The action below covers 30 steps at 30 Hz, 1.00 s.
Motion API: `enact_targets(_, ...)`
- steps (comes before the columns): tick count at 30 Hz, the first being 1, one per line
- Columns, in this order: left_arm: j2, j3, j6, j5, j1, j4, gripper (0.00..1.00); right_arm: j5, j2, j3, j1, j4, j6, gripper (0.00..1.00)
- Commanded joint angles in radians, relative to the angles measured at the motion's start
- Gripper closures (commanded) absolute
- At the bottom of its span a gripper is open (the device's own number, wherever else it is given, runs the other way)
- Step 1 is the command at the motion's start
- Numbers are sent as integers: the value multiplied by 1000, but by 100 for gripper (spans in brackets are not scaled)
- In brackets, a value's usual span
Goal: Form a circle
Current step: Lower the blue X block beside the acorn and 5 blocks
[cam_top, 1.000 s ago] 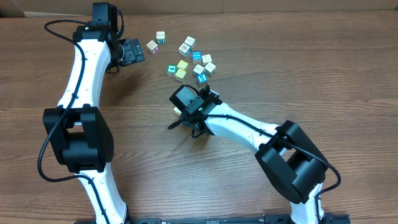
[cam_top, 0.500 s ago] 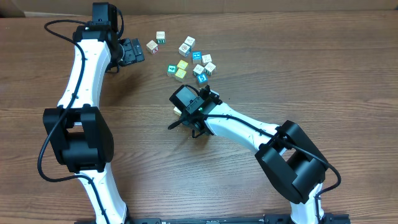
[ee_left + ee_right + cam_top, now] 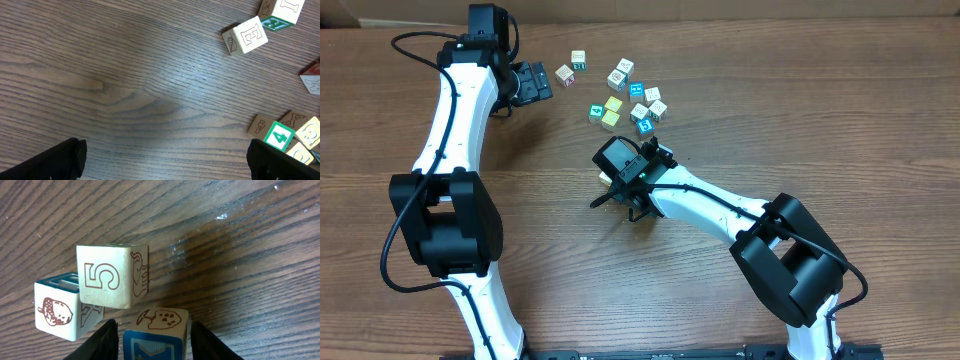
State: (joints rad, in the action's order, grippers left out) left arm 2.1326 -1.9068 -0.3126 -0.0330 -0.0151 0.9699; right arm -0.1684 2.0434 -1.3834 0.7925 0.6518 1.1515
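The circle is a small grouping of three cubes in the right wrist view. A white cube printed with a 5 touches a cube with an acorn face. Just in front lies a cube with a blue top face. My right gripper straddles that blue-faced cube, and a thin gap shows on each side between its fingers and the cube, so it stands open. From overhead the grouping is hidden under the right wrist. My left gripper hangs wide open over bare wood.
A loose scatter of white, cyan and yellow cubes lies on the table beyond the right wrist. In the left wrist view an E cube and a green 4 cube sit to the right of the left gripper.
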Motion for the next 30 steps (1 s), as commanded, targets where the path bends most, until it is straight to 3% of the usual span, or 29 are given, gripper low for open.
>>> enact_targets(1, 3, -19, -9, 7, -2, -2, 0, -14, 6, -8, -3, -3, 0, 60)
enact_targets(4, 3, -19, -9, 7, -2, -2, 0, -16, 6, -8, -3, 0, -3, 66)
enact_targets(13, 3, -19, -9, 7, -2, -2, 0, -52, 6, -8, -3, 4, -7, 67)
enact_targets(30, 3, -19, -9, 7, -2, -2, 0, -21, 5, -16, -3, -14, -7, 53)
